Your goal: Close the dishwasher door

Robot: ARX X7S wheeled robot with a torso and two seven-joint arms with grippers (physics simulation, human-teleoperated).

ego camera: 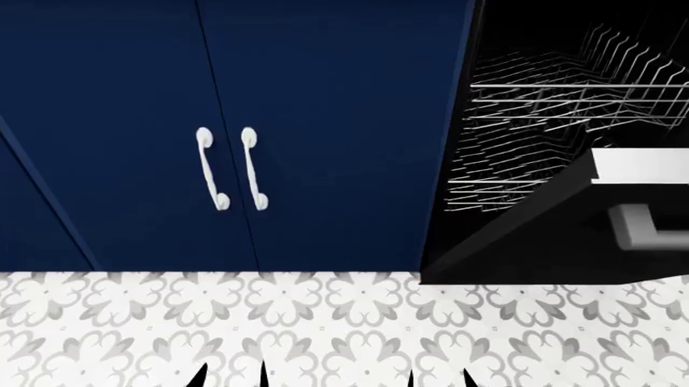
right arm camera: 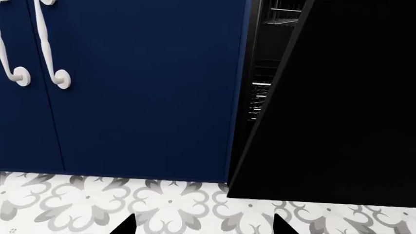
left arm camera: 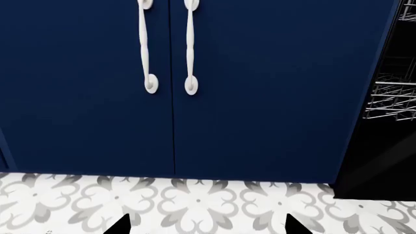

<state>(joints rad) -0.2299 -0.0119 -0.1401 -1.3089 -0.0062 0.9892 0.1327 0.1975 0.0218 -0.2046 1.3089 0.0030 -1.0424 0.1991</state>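
No writing, brand, number or sign can be read in any view. The white strip (ego camera: 644, 167) on the dishwasher door (ego camera: 538, 234) carries no legible marking, and the blue cabinet doors (ego camera: 323, 121) and the patterned floor tiles (ego camera: 323, 322) are bare of lettering.

2 navy blue cabinet doors (ego camera: 312, 129) stand shut side by side, their 2 white curved handles (ego camera: 212, 169) mounted just either side of the centre seam. Silver wire dish racks (ego camera: 549, 121) sit right of them. Grey-and-white floral floor tiles (ego camera: 323, 322) run below.
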